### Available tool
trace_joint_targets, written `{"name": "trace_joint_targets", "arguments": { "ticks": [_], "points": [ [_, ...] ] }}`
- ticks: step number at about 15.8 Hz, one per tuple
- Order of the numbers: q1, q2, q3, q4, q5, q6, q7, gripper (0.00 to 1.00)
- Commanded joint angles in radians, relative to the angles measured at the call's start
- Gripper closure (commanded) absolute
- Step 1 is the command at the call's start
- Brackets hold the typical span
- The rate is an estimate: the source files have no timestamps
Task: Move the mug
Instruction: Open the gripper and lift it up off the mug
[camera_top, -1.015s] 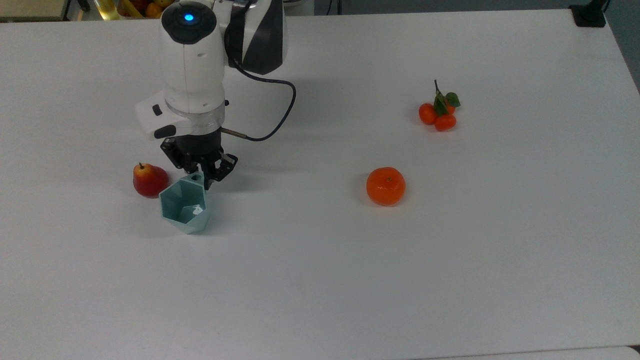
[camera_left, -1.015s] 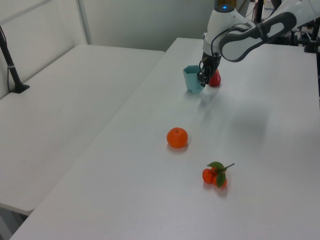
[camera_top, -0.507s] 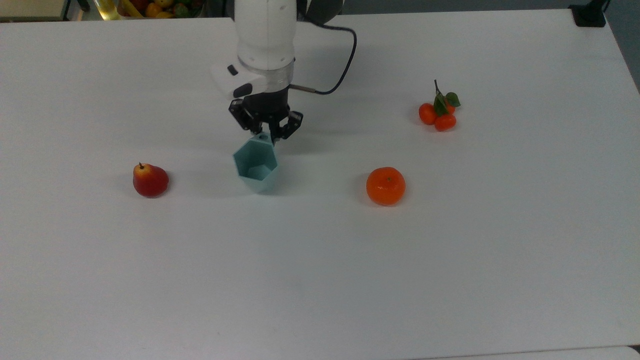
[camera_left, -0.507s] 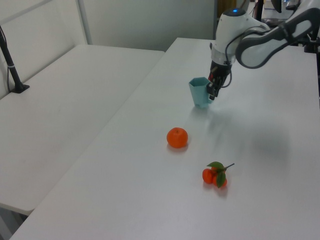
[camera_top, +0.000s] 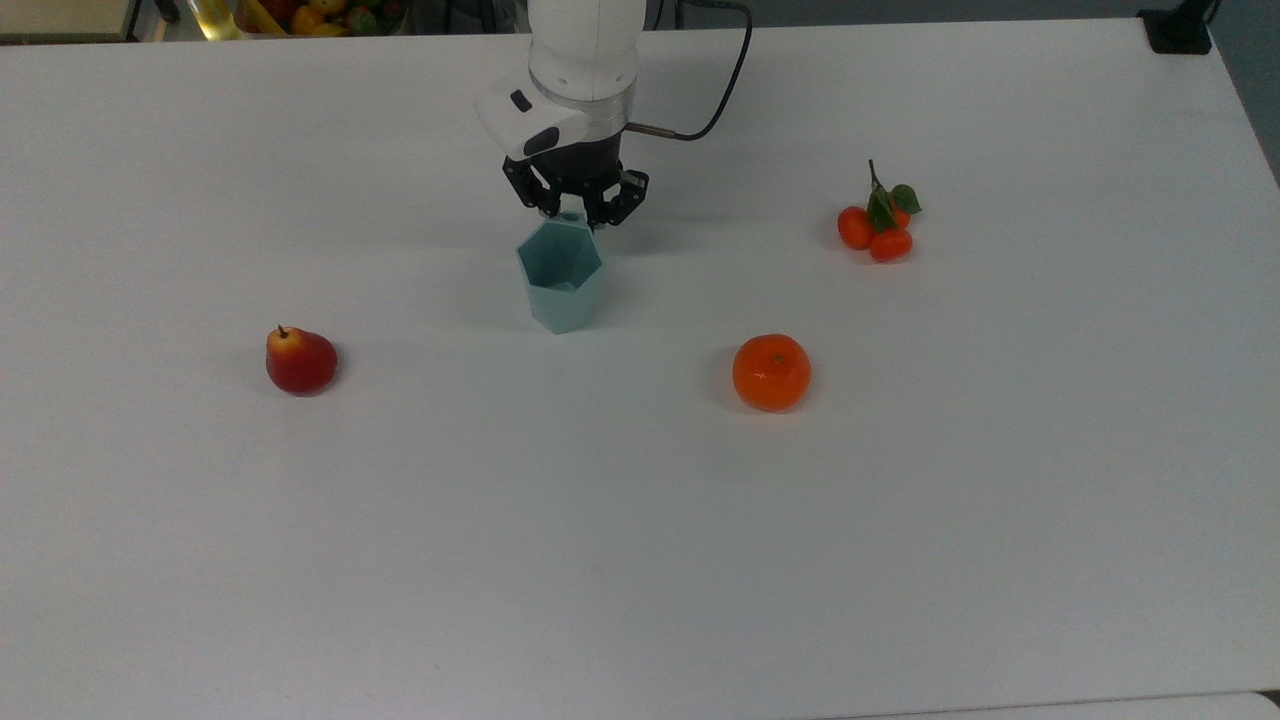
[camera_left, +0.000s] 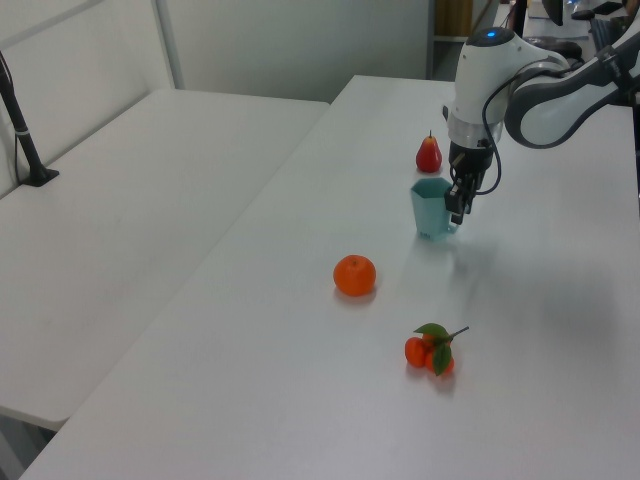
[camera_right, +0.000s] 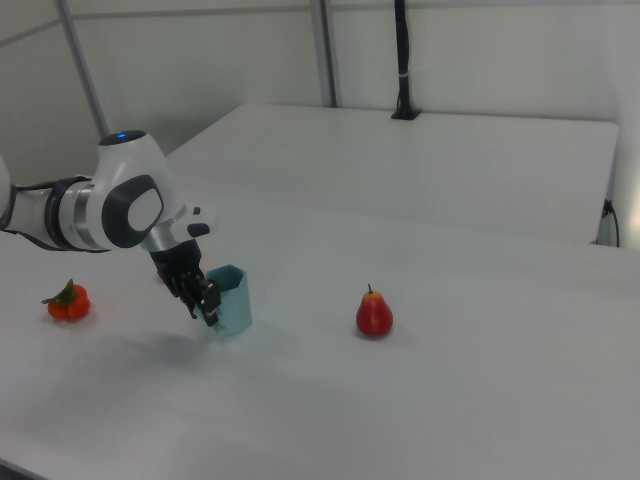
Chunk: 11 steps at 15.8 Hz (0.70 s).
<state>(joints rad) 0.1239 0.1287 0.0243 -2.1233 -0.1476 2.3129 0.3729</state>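
Note:
The pale teal faceted mug (camera_top: 563, 275) (camera_left: 432, 207) (camera_right: 230, 299) stands upright near the table's middle, between the pear and the orange. My gripper (camera_top: 575, 214) (camera_left: 456, 207) (camera_right: 205, 298) comes down from above and is opening on the mug's handle side at the rim, on the far side in the top view. Whether the mug's base touches the table I cannot tell.
A red pear (camera_top: 299, 361) (camera_left: 429, 155) (camera_right: 374, 314) lies at the top view's left. An orange (camera_top: 771, 372) (camera_left: 354, 275) and a cluster of small tangerines with leaves (camera_top: 878, 226) (camera_left: 431, 350) (camera_right: 67, 301) lie to the top view's right. The arm's black cable (camera_top: 715, 95) loops behind the wrist.
My gripper has carried the mug from beside the pear toward the top view's right and further back, now about midway between pear and orange. The fruits have not moved.

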Motion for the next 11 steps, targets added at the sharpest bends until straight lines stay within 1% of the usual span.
{"name": "trace_joint_targets", "arguments": {
  "ticks": [1, 2, 4, 6, 7, 9, 11],
  "points": [
    [0.016, -0.046, -0.004, -0.001, -0.029, -0.098, 0.024, 0.00],
    [0.017, -0.050, -0.004, 0.015, -0.030, -0.137, 0.020, 0.00],
    [0.023, -0.052, -0.004, 0.086, -0.033, -0.245, 0.008, 0.00],
    [0.022, -0.050, -0.003, 0.196, -0.029, -0.375, -0.058, 0.00],
    [0.020, -0.049, -0.004, 0.259, -0.015, -0.436, -0.084, 0.00],
    [0.014, -0.047, -0.004, 0.362, -0.004, -0.524, -0.097, 0.00],
    [0.013, -0.050, -0.009, 0.439, -0.003, -0.598, -0.106, 0.00]
  ]
}}
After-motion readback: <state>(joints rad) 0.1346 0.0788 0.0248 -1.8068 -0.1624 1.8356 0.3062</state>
